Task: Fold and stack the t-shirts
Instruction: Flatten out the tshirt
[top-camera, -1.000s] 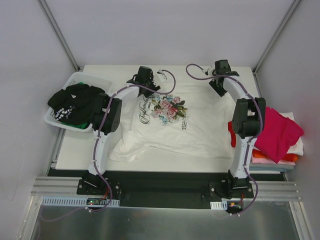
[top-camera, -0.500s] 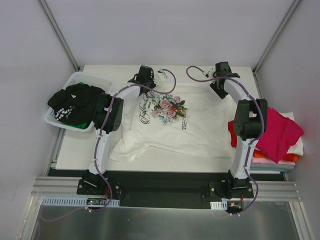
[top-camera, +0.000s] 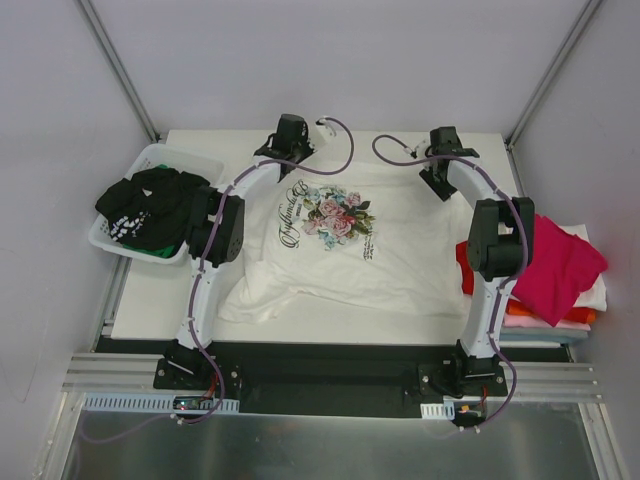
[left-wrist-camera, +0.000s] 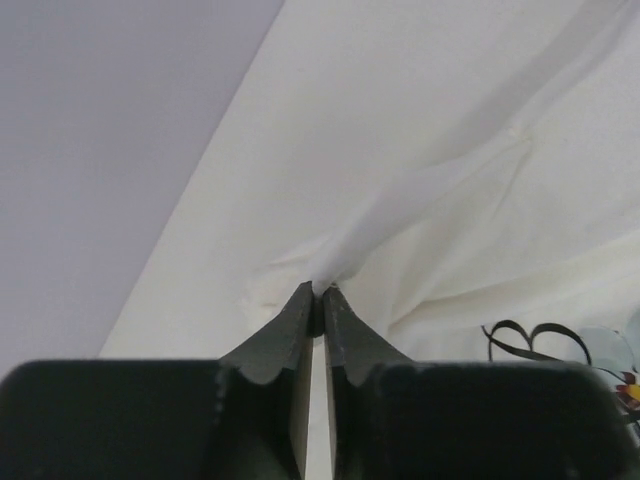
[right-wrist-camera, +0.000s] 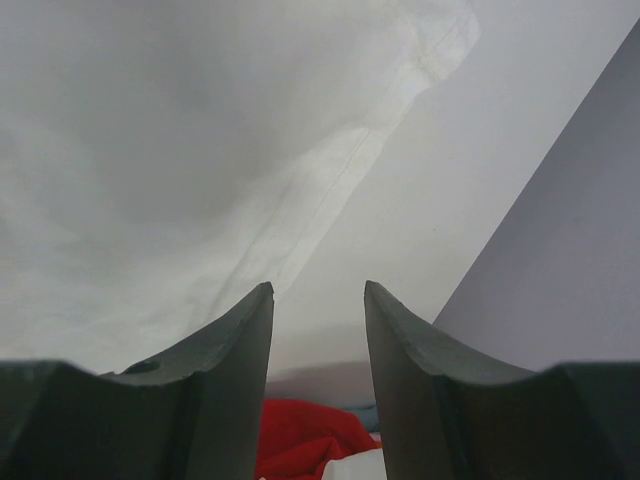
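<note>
A white t-shirt with a pink-green floral print and dark script (top-camera: 345, 240) lies spread on the table. My left gripper (top-camera: 291, 140) is at its far left corner, shut on a pinch of the white cloth (left-wrist-camera: 318, 290), which pulls taut toward the jaws. My right gripper (top-camera: 437, 165) is open and empty over the shirt's far right edge (right-wrist-camera: 330, 190). A black t-shirt with white print (top-camera: 150, 205) lies in the basket. Magenta (top-camera: 555, 265), red (top-camera: 466, 266), orange and white shirts are piled at the right; the red one also shows in the right wrist view (right-wrist-camera: 300, 440).
A white plastic basket (top-camera: 155, 158) stands at the table's left edge. The walls of the enclosure rise close behind both grippers. Bare table (top-camera: 165, 300) shows at the near left.
My left gripper has moved toward the far edge, pulling the shirt's far left corner with it. The right gripper shifted slightly.
</note>
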